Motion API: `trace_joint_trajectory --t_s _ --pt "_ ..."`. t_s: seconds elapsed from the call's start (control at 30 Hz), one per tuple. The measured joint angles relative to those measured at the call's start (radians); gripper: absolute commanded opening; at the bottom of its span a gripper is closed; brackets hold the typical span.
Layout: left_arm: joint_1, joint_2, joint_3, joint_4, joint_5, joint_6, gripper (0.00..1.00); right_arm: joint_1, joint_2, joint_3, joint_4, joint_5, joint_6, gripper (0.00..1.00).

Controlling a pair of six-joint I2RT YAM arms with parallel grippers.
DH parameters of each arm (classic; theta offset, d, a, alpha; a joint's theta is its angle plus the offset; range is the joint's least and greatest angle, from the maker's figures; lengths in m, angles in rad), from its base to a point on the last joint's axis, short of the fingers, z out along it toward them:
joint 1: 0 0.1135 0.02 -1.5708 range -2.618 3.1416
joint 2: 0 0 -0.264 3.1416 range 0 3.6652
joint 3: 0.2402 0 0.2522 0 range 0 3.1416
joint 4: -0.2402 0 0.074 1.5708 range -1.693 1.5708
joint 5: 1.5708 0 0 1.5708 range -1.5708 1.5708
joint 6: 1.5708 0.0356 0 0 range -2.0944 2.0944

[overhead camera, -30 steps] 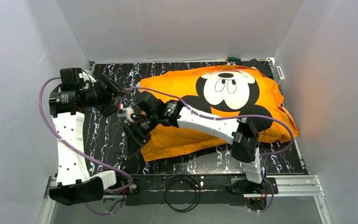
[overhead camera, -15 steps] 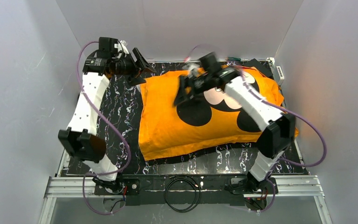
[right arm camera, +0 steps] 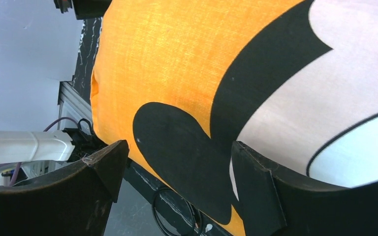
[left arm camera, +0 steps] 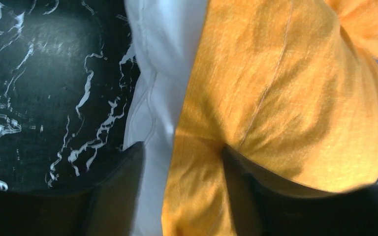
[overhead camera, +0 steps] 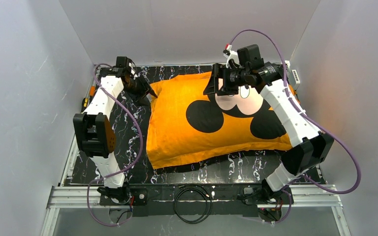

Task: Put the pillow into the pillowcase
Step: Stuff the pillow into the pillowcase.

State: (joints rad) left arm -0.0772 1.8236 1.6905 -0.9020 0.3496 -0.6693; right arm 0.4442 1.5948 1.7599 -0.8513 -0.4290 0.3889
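Holds left gripper (left arm camera: 177,164) jaws well apart, unclamped, astride the open edge of the bright orange Mickey-face fabric pillowcase (overhead camera: 177,135) with plump off-white fabric pillow (left arm camera: 162,49) peeking out, right gripper (right arm camera: 177,152) gaping empty over the face, all on black marbled table (overhead camera: 123,123).

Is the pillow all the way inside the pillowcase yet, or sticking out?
Nearly in: the pillowcase lies plump and filled, but the left wrist view shows a strip of white pillow beyond its open edge.
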Motion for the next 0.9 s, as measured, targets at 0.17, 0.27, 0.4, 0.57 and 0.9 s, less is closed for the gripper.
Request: trace_joint_trajectory --t_s 0.17,0.27,0.4,0.57,0.9 --pt "0.002 -0.001 -0.095 0.118 0.053 -0.046 0.0 -0.013 0.015 0.045 -0.033 0.032 -0.005 0.86" --pt "0.019 -0.006 -0.099 0.146 0.063 -0.049 0.0 -0.022 0.022 0.07 -0.045 0.062 -0.015 0.88" --pt "0.1 -0.052 -0.121 0.155 0.076 -0.049 0.0 -0.051 0.024 0.088 -0.07 0.108 -0.031 0.89" --pt "0.222 -0.126 -0.132 0.153 0.087 -0.031 0.0 -0.11 0.024 0.09 -0.093 0.166 -0.046 0.9" --pt "0.271 -0.096 -0.065 0.029 -0.007 0.093 0.0 -0.157 0.023 0.038 -0.135 0.299 -0.064 0.96"
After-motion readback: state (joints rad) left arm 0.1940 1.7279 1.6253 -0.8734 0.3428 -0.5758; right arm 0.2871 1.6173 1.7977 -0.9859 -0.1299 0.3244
